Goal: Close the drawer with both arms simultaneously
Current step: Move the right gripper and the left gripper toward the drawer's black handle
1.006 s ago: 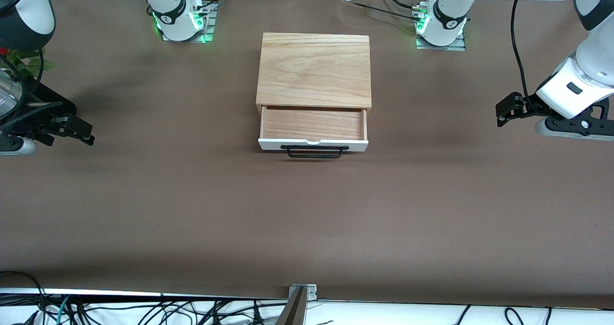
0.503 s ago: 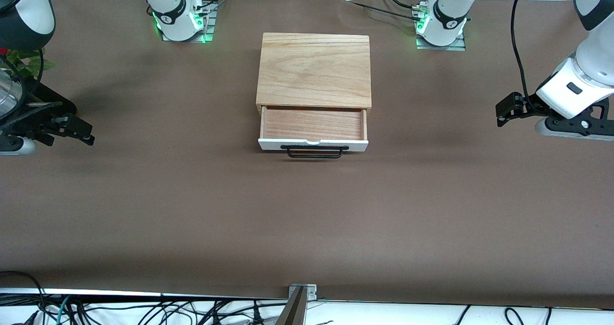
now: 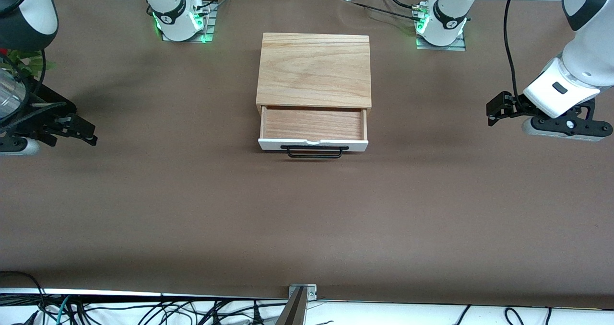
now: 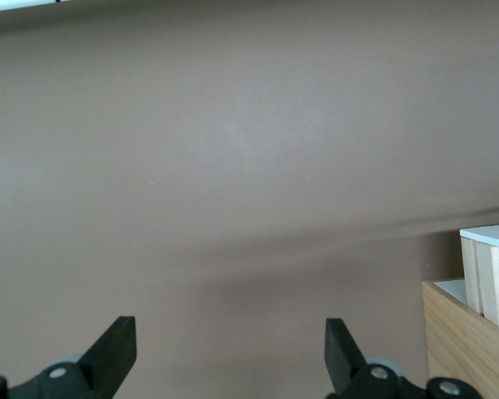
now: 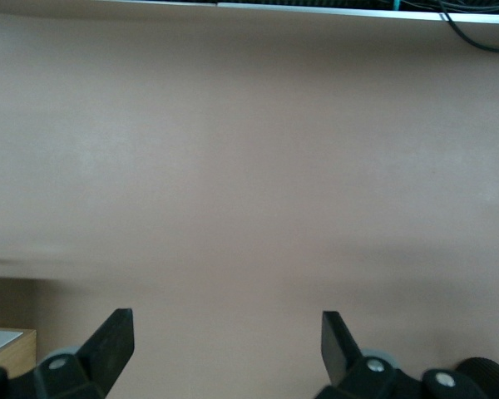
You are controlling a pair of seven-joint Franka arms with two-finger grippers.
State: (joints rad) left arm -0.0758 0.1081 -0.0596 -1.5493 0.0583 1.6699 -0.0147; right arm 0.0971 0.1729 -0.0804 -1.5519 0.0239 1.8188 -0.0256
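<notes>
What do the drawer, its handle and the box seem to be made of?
Drawer: light wood tray, visible grain; front panel looks painted white. Handle: thin black bar, probably metal wire. Box: pale wood with clear grain, matte, possibly veneer.

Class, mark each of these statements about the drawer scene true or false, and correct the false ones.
1. The drawer is pulled out of its wooden box. True.
2. The left gripper is shut on the drawer's black handle. False: it is open, up over bare table toward the left arm's end, touching nothing.
3. The right gripper is open and holds nothing. True.
4. A cup lies inside the drawer. False: its wooden tray shows nothing in it.
5. The handle is on the drawer's white front panel, the side nearer the front camera. True.
</notes>
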